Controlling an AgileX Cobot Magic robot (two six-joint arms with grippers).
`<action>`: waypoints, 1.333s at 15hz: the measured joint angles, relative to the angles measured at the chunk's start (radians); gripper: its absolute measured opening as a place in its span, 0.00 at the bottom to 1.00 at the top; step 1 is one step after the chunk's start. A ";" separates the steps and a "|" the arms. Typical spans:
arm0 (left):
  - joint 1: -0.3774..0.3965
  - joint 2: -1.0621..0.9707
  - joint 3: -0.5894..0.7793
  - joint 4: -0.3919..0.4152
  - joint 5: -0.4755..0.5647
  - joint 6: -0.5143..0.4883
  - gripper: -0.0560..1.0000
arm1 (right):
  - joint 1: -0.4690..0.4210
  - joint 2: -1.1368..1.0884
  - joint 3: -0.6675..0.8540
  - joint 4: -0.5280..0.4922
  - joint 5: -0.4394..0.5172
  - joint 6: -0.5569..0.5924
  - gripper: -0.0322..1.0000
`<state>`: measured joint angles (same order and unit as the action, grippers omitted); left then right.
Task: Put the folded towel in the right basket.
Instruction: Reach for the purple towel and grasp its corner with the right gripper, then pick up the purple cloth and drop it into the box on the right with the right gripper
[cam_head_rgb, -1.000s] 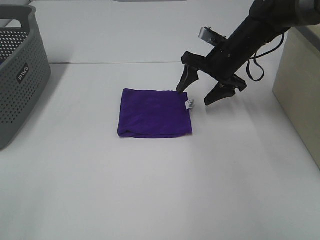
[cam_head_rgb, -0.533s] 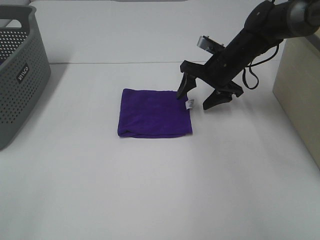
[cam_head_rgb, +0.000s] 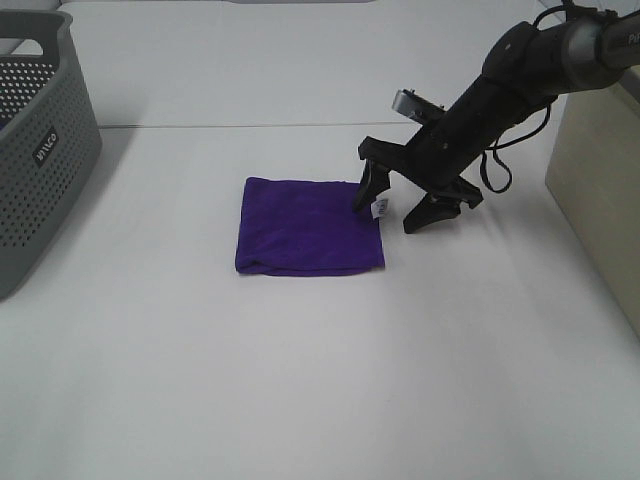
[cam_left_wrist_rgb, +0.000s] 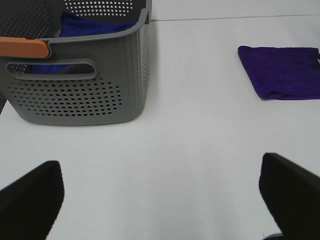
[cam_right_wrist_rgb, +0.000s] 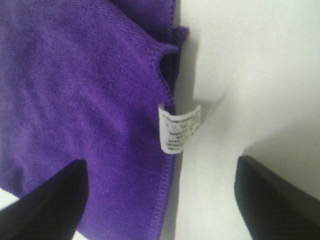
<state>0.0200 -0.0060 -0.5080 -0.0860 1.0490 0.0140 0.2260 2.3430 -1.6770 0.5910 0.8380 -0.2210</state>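
The folded purple towel (cam_head_rgb: 308, 225) lies flat on the white table, with a white label (cam_head_rgb: 379, 208) at its right edge. My right gripper (cam_head_rgb: 388, 213) is open and low over that edge. One finger (cam_head_rgb: 364, 195) is over the towel's corner and the other (cam_head_rgb: 418, 218) is over bare table. The right wrist view shows the towel (cam_right_wrist_rgb: 75, 100) and its label (cam_right_wrist_rgb: 179, 127) just ahead of the open gripper (cam_right_wrist_rgb: 160, 200). My left gripper (cam_left_wrist_rgb: 160, 200) is open and empty; its view shows the towel (cam_left_wrist_rgb: 280, 72) far off. A beige container wall (cam_head_rgb: 595, 170) stands at the right edge.
A grey perforated basket (cam_head_rgb: 40, 140) stands at the left edge. In the left wrist view this basket (cam_left_wrist_rgb: 75, 75) holds blue cloth (cam_left_wrist_rgb: 95, 25) and has an orange piece (cam_left_wrist_rgb: 22, 46) on its rim. A black cable (cam_head_rgb: 497, 165) hangs from the right arm.
My right gripper has come down and a little forward, staying open. Its left finger now sits over the towel's right edge by the label. The towel has not moved.
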 joint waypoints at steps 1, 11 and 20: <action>0.000 0.000 0.000 0.000 0.000 0.000 0.99 | 0.000 0.005 0.000 0.001 0.000 0.000 0.79; 0.000 0.000 0.000 0.008 0.000 0.000 0.99 | 0.139 0.075 -0.023 0.194 -0.110 -0.001 0.61; 0.000 0.000 0.000 0.008 0.000 0.000 0.99 | 0.182 0.050 -0.009 0.125 -0.165 -0.001 0.10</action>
<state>0.0200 -0.0060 -0.5080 -0.0780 1.0490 0.0140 0.4080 2.3930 -1.6860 0.7160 0.6730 -0.2220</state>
